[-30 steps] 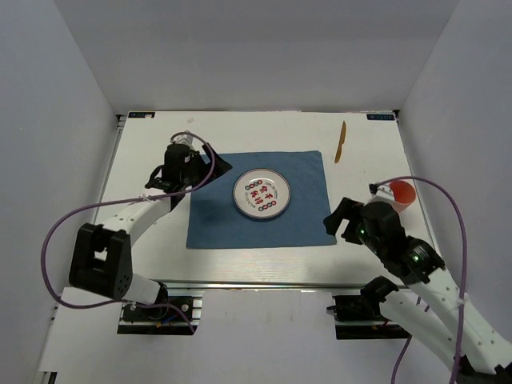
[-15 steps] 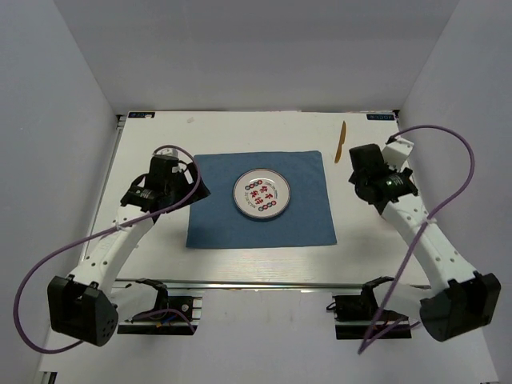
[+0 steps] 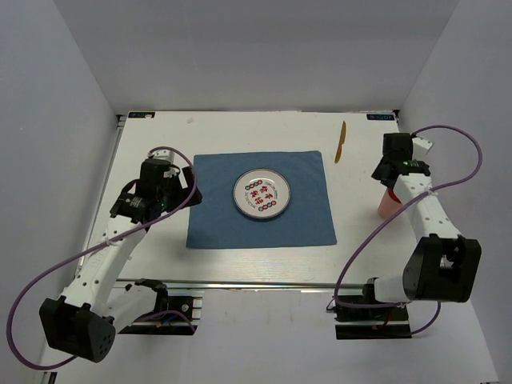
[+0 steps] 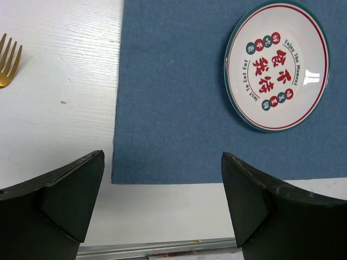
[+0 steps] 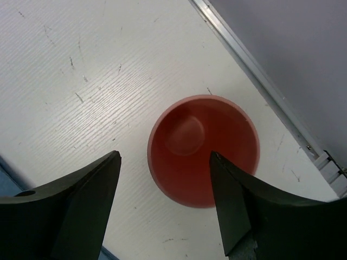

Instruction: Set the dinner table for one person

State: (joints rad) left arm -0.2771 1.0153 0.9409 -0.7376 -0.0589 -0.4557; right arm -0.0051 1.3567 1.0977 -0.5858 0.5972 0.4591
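The white dinner table (image 3: 264,132) carries a blue placemat (image 3: 216,220) with a patterned plate (image 3: 262,194) on it. A red cup (image 3: 386,206) stands upright near the table's right edge. My right gripper (image 3: 390,179) hangs over it, open. In the right wrist view the red cup (image 5: 203,149) lies just ahead of the right gripper (image 5: 162,208), its near rim between the fingers. My left gripper (image 3: 190,194) is open above the placemat's left edge. In the left wrist view the left gripper (image 4: 162,211) is empty. Gold fork tines (image 4: 8,59) show at far left there.
A gold knife (image 3: 341,142) lies beyond the placemat's far right corner. The metal rail (image 5: 260,92) of the table edge runs close behind the cup. Grey walls enclose the table on three sides.
My right arm has swung from the near right up over the red cup, and its jaws have narrowed a little. The left arm has drawn back toward the placemat's left edge.
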